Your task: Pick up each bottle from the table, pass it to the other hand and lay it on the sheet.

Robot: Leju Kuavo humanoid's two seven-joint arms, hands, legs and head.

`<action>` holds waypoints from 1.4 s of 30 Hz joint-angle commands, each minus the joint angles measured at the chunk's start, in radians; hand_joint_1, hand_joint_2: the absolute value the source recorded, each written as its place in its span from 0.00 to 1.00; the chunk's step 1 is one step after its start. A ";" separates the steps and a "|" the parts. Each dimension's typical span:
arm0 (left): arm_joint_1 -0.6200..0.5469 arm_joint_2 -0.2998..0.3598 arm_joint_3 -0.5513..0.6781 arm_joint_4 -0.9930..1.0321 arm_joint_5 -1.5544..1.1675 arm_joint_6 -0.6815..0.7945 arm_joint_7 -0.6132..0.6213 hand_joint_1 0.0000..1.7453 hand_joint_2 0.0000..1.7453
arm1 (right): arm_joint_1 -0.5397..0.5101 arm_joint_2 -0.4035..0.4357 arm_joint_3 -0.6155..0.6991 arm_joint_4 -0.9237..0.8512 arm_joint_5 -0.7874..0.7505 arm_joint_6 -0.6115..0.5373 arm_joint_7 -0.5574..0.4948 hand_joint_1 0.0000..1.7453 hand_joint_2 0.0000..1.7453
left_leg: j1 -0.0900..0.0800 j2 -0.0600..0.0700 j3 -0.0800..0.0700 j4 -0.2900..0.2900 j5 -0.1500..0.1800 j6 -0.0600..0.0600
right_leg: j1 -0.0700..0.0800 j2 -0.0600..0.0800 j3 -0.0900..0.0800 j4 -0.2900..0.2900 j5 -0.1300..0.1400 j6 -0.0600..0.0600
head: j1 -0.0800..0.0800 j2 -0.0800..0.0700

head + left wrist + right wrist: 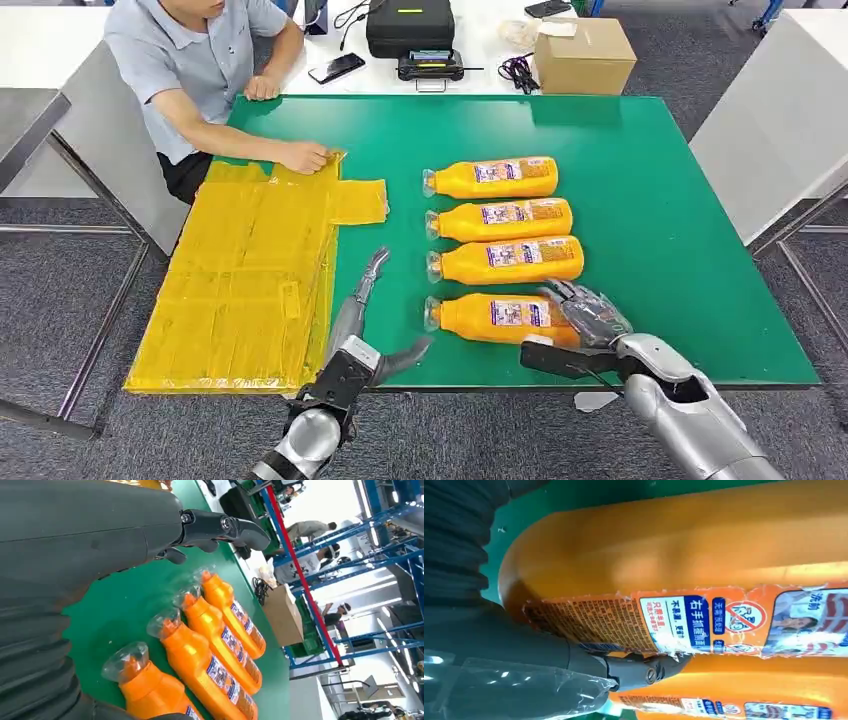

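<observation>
Several orange bottles lie side by side on the green table [660,200], clear caps toward the yellow sheet [250,270]. My right hand [585,315] grips the base end of the nearest bottle [490,317], fingers over its top and the thumb [644,670] against its labelled side [684,620]. That bottle still rests on the table. My left hand [365,320] hovers open between the sheet and the bottle caps, fingers stretched out. In the left wrist view its fingers [220,527] reach over the table beside the bottle caps.
A seated person rests a hand [305,157] on the sheet's far corner. Behind the green table stand a cardboard box [585,55], a black case [410,25] and a phone [336,68]. Both hands are near the table's front edge.
</observation>
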 commanded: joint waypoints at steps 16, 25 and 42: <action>-0.069 0.002 -0.047 0.113 0.039 0.001 -0.020 0.00 1.00 | 0.007 -0.051 0.042 0.045 -0.176 0.077 -0.016 1.00 1.00 | 0.002 -0.001 0.005 -0.001 -0.002 -0.003 | 0.002 -0.001 0.006 -0.002 -0.002 -0.003 | 0.000 0.000; -0.071 0.003 -0.054 0.115 0.049 0.006 -0.022 0.00 1.00 | 0.018 -0.040 0.032 0.057 -0.196 0.073 -0.014 1.00 1.00 | 0.001 0.000 0.004 -0.001 -0.001 -0.002 | 0.001 -0.001 0.004 -0.002 -0.001 -0.002 | 0.000 0.000; 0.007 0.016 -0.013 -0.012 0.426 -0.018 -0.133 0.00 1.00 | 0.124 0.225 -0.239 -0.085 -0.340 -0.038 -0.128 1.00 1.00 | 0.002 0.003 0.004 -0.001 -0.002 -0.003 | 0.002 0.003 0.003 -0.001 -0.001 -0.003 | 0.000 0.000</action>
